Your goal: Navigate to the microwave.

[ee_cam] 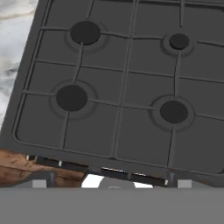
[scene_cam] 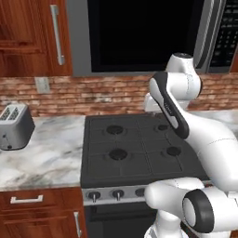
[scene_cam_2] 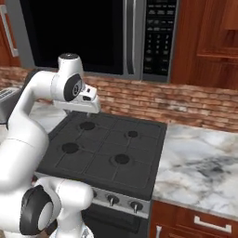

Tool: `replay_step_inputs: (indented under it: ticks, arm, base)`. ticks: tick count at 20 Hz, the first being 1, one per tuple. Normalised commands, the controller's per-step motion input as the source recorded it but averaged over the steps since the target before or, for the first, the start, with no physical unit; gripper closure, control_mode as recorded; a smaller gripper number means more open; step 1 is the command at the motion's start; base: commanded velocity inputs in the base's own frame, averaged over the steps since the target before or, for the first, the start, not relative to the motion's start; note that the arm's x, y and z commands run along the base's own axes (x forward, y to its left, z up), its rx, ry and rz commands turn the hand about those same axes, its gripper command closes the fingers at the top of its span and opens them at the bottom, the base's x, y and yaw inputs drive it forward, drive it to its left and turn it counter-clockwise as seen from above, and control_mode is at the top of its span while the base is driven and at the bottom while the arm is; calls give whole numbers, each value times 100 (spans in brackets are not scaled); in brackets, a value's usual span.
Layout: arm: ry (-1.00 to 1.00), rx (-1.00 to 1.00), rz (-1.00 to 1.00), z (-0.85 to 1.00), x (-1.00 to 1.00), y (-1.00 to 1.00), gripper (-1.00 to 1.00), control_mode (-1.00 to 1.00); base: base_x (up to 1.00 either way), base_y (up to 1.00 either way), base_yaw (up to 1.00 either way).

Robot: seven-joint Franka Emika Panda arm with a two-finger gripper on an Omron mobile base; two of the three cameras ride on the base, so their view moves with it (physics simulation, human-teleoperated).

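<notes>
The microwave [scene_cam: 144,35] hangs straight ahead over the stove, a wide unit with a big black glass door in a grey steel frame. Its vertical steel handle [scene_cam: 207,32] and black button panel [scene_cam: 228,32] are on its right side. From the right base, the microwave [scene_cam_2: 74,32] fills the upper left, with its handle [scene_cam_2: 130,35] and button panel [scene_cam_2: 160,32] beside the door. My gripper [scene_cam_2: 86,109] hangs above the front of the cooktop and points down. In the hand view my gripper [ee_cam: 111,181] is open, its tips wide apart and holding nothing.
A black four-burner stove [scene_cam: 135,148] [scene_cam_2: 102,148] [ee_cam: 127,87] sits below the microwave with knobs along its front. A silver toaster [scene_cam: 14,125] stands on the marble counter [scene_cam: 51,153] at the left. More counter [scene_cam_2: 200,162] lies to the right. Wooden cabinets [scene_cam: 32,37] flank the microwave.
</notes>
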Motion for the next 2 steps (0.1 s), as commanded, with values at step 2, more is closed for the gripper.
replay_step_inputs:
  ticks: [2]
  arm:
    - [0,0,0,0,0,0,-100,100]
  base:
    - [100,40,-2]
